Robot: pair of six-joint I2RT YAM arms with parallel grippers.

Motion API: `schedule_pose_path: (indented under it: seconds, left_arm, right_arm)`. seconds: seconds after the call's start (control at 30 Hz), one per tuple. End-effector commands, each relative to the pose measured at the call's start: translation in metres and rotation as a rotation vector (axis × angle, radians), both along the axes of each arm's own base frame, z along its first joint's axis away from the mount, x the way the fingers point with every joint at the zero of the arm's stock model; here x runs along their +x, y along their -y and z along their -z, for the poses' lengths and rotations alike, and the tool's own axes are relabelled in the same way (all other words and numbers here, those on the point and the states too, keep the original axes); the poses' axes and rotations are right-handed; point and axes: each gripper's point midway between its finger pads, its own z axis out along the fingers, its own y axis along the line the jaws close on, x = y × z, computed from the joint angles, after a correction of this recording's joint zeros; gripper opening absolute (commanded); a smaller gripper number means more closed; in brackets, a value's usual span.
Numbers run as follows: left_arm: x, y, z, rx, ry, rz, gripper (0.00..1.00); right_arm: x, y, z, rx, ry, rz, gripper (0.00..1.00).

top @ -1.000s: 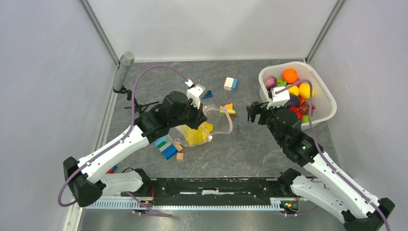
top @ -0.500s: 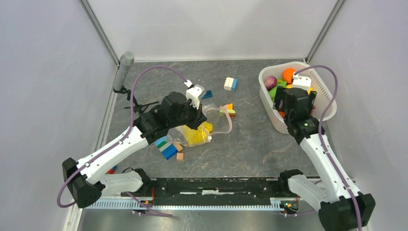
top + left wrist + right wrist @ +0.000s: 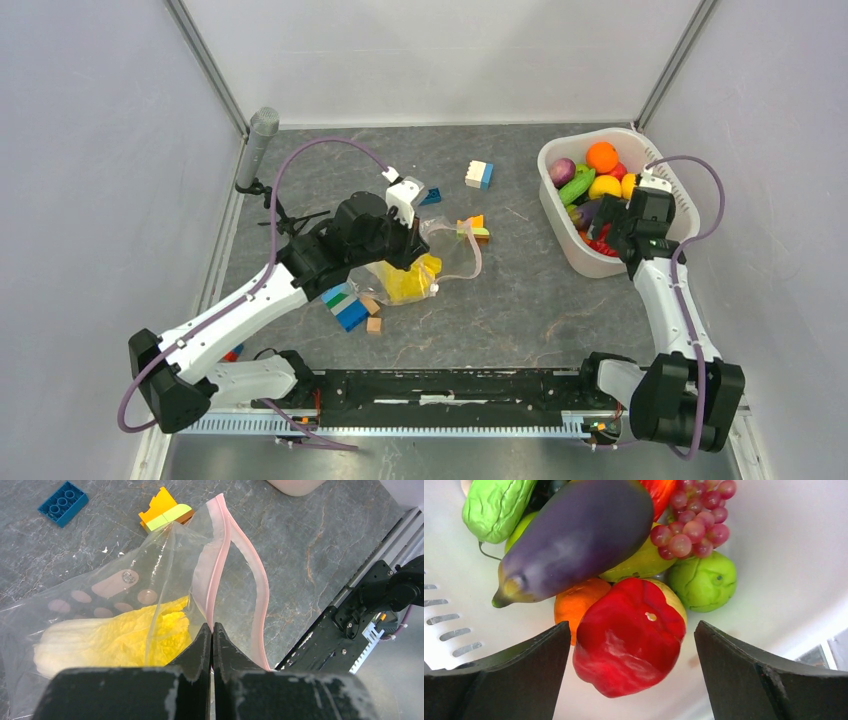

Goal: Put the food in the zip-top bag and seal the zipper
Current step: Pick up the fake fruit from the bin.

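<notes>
Left gripper (image 3: 211, 630) pinches the zipper (image 3: 218, 565), holding the zip-top bag (image 3: 150, 565) open, while right gripper (image 3: 630, 627), spread wide, hovers above a red pepper (image 3: 624, 652) for pickup.

Overhead plus close wrist views (basket (image 3: 592, 262) shared)

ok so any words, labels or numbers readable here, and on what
None readable.
The zip-top bag shows only pale round dots, one with a small mark too blurred to read.
The blue block, the white basket and the food bear no visible print.
</notes>
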Motion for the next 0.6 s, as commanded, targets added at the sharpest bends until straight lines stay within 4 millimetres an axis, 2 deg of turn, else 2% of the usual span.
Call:
schedule_pose_path:
  seconds: [0.0, 0.07, 0.13, 0.23, 0.37, 0.47, 0.57]
  left_arm:
    - [-0.003, 0.001, -0.017, -0.054, 0.029, 0.006, 0.02]
    - [-0.003, 0.001, -0.018, -0.055, 0.03, 0.008, 0.02]
    - [-0.003, 0.0, -0.018, -0.057, 0.033, 0.005, 0.02]
    - [-0.003, -0.001, -0.02, -0.051, 0.039, 0.003, 0.02]
    - [-0.004, -0.005, -0.021, -0.049, 0.043, -0.006, 0.02]
    - [-0.004, -0.004, -0.02, -0.052, 0.038, -0.005, 0.02]
    - [-0.005, -0.003, -0.019, -0.057, 0.031, -0.001, 0.02]
  right_arm:
    - [0.01, -0.009, 0.01, 0.046, 0.004, -0.054, 0.98]
    - [0.01, -0.014, 0.016, 0.087, -0.01, -0.064, 0.98]
    - [0.012, -0.02, 0.017, 0.111, 0.003, -0.081, 0.93]
    - [0.011, -0.019, 0.016, 0.114, 0.03, -0.061, 0.81]
    - [0.011, -0.023, 0.009, 0.127, 0.098, -0.065, 0.61]
    - [0.01, -0.024, 0.001, 0.119, 0.141, -0.076, 0.55]
    - [0.007, -0.021, -0.011, 0.094, 0.185, -0.069, 0.54]
